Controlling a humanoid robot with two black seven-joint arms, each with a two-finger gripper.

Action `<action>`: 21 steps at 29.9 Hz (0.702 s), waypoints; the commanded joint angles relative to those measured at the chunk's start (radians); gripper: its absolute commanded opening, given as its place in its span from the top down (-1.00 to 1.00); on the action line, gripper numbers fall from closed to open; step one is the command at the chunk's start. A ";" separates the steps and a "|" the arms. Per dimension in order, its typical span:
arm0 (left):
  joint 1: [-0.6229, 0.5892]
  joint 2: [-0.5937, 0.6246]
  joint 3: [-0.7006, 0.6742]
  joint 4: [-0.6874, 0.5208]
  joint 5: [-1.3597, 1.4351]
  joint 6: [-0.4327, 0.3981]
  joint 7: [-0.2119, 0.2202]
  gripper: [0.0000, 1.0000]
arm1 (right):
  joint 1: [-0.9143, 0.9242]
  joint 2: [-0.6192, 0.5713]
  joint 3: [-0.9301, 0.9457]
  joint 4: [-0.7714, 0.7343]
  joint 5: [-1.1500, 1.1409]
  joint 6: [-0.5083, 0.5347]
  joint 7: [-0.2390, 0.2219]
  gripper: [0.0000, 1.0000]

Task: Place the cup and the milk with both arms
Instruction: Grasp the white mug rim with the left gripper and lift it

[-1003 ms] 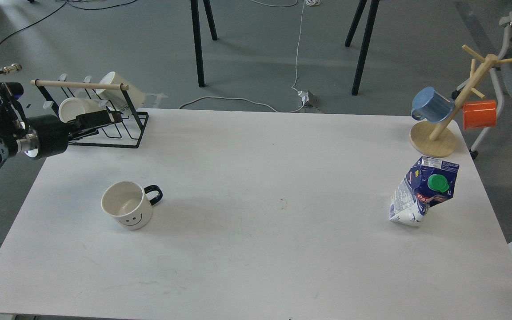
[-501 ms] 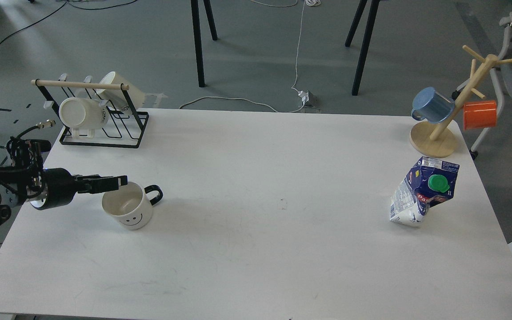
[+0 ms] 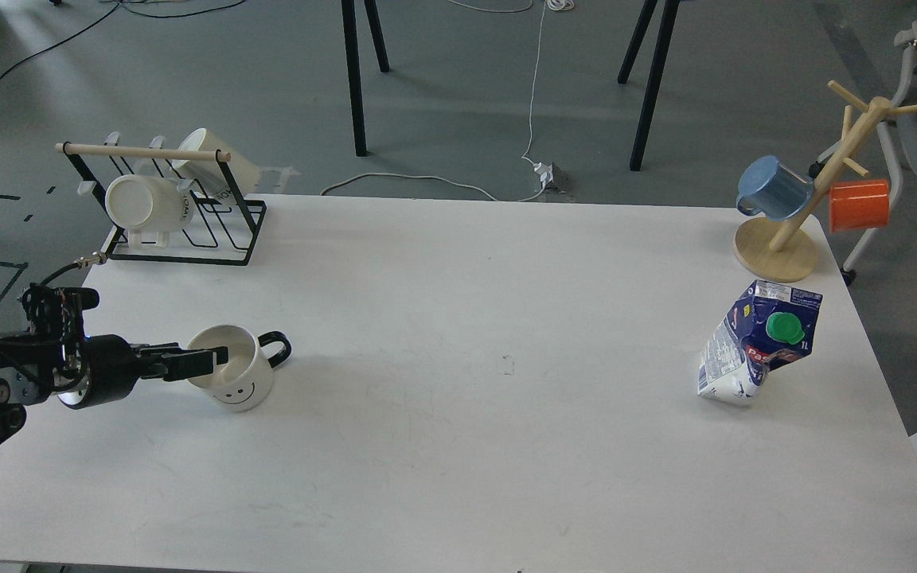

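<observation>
A white cup (image 3: 237, 376) with a smiley face and a black handle (image 3: 276, 348) stands upright on the left of the white table (image 3: 458, 446), handle pointing right. My left gripper (image 3: 216, 360) comes in from the left at the cup's left rim. One finger reaches over the opening, the other stays outside the wall, and the jaws look open. A blue and white milk carton (image 3: 755, 342) with a green cap (image 3: 783, 327) stands leaning on the right of the table. My right arm is out of view.
A black wire rack (image 3: 180, 227) with a wooden bar holds two white mugs at the back left corner. A wooden mug tree (image 3: 777, 251) with a blue mug (image 3: 774, 189) and an orange mug (image 3: 858, 204) stands at the back right, just behind the carton.
My left gripper has come forward from the wire rack and down to the cup, and now sits at the cup's left rim. The cup and the carton have not moved.
</observation>
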 commanded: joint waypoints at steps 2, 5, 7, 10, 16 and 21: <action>-0.001 -0.018 0.016 0.015 -0.002 0.002 0.000 0.06 | -0.007 0.000 0.001 0.000 0.000 0.000 0.000 -0.96; -0.001 -0.038 0.013 0.026 -0.003 0.012 0.000 0.66 | -0.008 0.000 0.001 0.000 0.000 0.000 0.000 -0.96; -0.001 -0.040 0.016 0.030 -0.002 0.022 0.000 0.94 | -0.013 0.000 0.001 0.001 0.000 0.000 0.000 -0.96; -0.001 -0.037 0.016 0.030 -0.002 0.025 0.000 0.97 | -0.014 0.000 0.001 0.001 0.000 0.000 0.000 -0.96; -0.018 -0.035 0.013 0.015 -0.002 0.023 0.000 0.99 | -0.016 0.000 0.001 0.001 0.000 0.000 0.000 -0.96; -0.084 -0.044 0.012 -0.019 -0.003 0.006 0.000 0.99 | -0.017 0.000 0.001 0.001 0.002 0.000 0.000 -0.96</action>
